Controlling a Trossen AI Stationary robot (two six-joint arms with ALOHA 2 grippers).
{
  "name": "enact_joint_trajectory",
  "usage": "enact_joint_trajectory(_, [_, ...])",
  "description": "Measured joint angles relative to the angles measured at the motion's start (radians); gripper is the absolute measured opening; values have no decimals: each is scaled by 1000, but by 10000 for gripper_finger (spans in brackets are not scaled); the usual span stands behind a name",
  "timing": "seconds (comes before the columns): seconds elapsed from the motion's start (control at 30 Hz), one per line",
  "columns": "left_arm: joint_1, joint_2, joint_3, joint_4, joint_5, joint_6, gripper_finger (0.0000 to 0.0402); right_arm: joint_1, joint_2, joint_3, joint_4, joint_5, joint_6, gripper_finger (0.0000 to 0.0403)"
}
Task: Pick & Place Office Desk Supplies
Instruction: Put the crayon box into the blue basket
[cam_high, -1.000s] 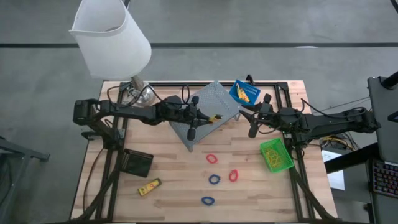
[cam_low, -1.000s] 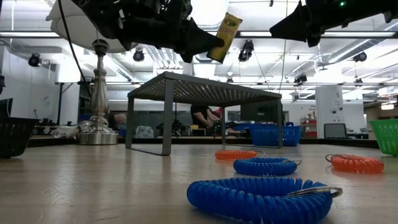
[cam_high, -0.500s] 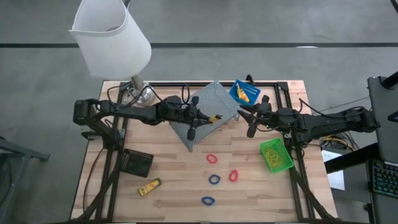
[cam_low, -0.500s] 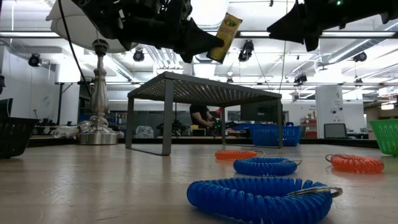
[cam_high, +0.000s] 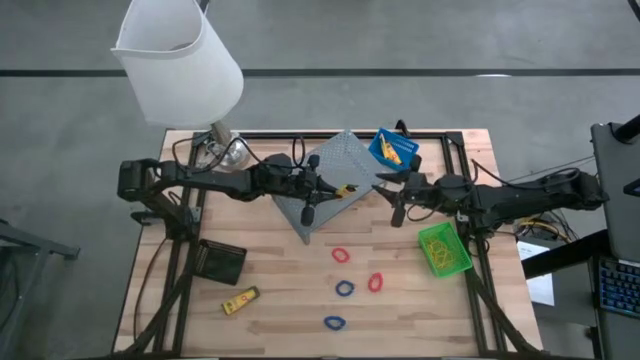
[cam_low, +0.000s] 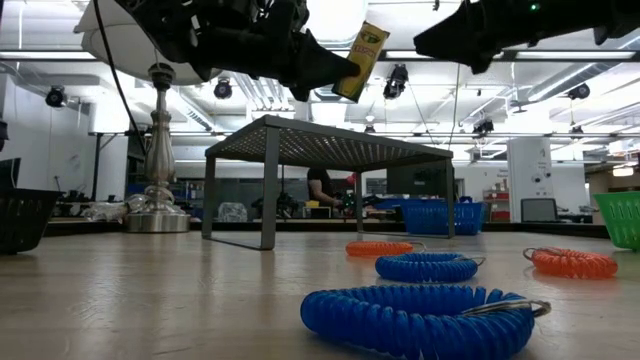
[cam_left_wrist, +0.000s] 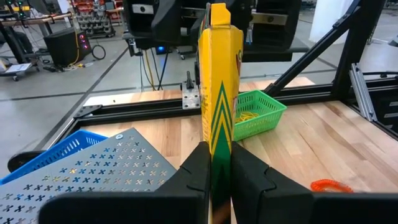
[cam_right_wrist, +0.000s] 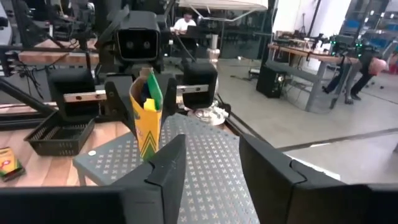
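Above the grey shelf (cam_high: 335, 175), left gripper (cam_high: 337, 190) clamps the yellow box (cam_left_wrist: 219, 93) upright, presenting it; right gripper (cam_high: 390, 197) faces it, parted.

A perforated stand (cam_high: 335, 180) sits at table centre, a lamp (cam_high: 180, 70) at its ten o'clock. One bin (cam_high: 394, 148) lies at two, another (cam_high: 444, 249) at four, a third (cam_high: 220, 262) at eight. Coiled loops (cam_high: 344, 288) lie at six.
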Motion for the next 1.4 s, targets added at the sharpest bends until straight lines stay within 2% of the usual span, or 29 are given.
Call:
enact_joint_trajectory(0.3, [0,0,-1,-3,0,0,38,0,49,0,37,0,9,208])
enact_joint_trajectory(0.5, [0,0,-1,-3,0,0,38,0,79,0,66,-55,11,234])
enact_joint_trajectory(0.6, [0,0,-1,-3,0,0,38,-1,104,0,77,-58,2,237])
enact_joint_trajectory(0.67, [0,0,-1,-3,0,0,38,-1,133,0,106,-100,-11,236])
enact_joint_trajectory(0.77, [0,0,-1,-2,0,0,38,0,188,0,219,-152,-43,231])
enact_joint_trajectory(0.87, [0,0,-1,-2,0,0,38,0,238,1,322,-157,-78,226])
enact_joint_trajectory(1.23, [0,0,-1,1,0,0,38,-1,371,121,316,-156,-81,223])
enact_joint_trajectory(1.4, [0,0,-1,1,0,0,38,-1,455,178,315,-156,-159,224])
